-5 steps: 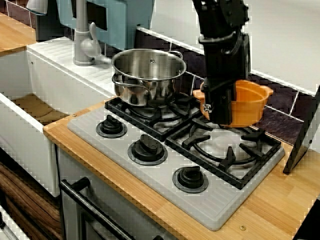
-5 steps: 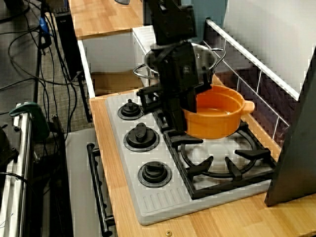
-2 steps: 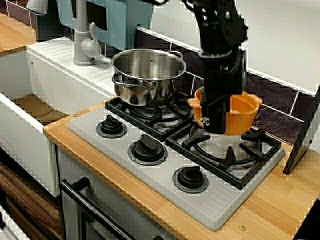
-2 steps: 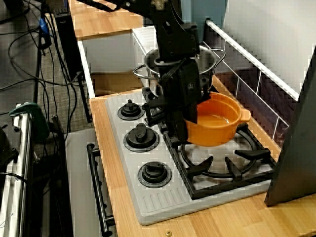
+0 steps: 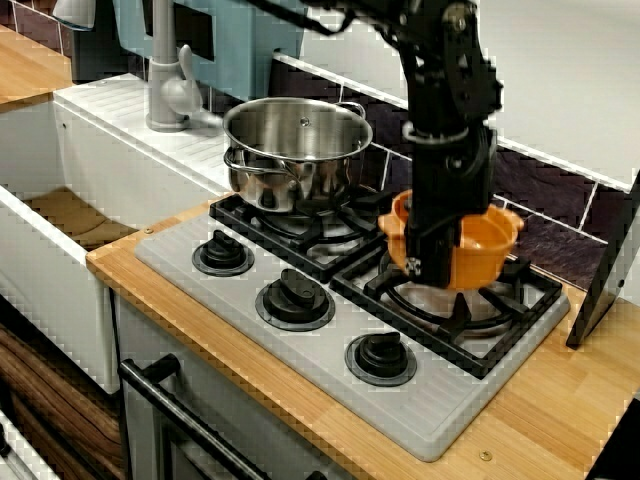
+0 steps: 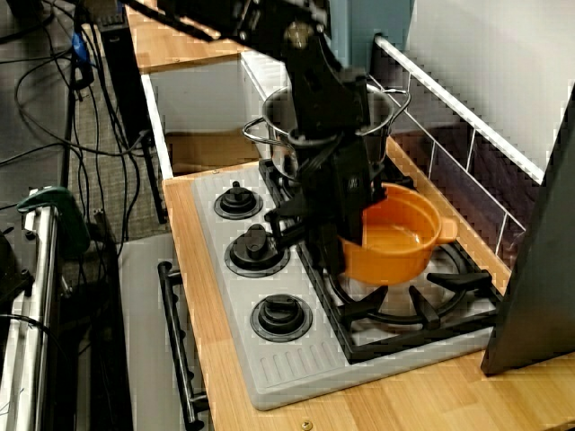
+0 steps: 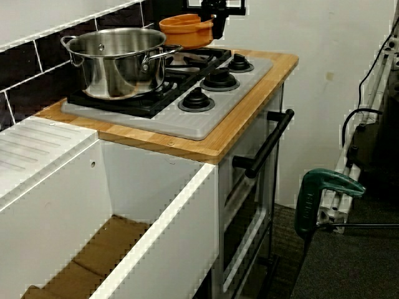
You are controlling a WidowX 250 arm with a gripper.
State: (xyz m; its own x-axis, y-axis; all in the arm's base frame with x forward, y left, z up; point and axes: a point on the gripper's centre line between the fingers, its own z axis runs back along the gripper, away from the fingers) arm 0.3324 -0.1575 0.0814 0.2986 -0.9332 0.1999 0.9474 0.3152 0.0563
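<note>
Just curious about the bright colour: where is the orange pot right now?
Seen from the front, the orange pot is held by the hand over the right burner, right of the steel pot.

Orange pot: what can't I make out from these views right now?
- How the gripper grips the rim of the orange pot: covered by the gripper's own body, front and side views.
- Pot's underside and the grate: touching or apart, cannot tell; the arm blocks it.
- View from the sink end: gripper cut off by the top edge, pot small and far.
</note>
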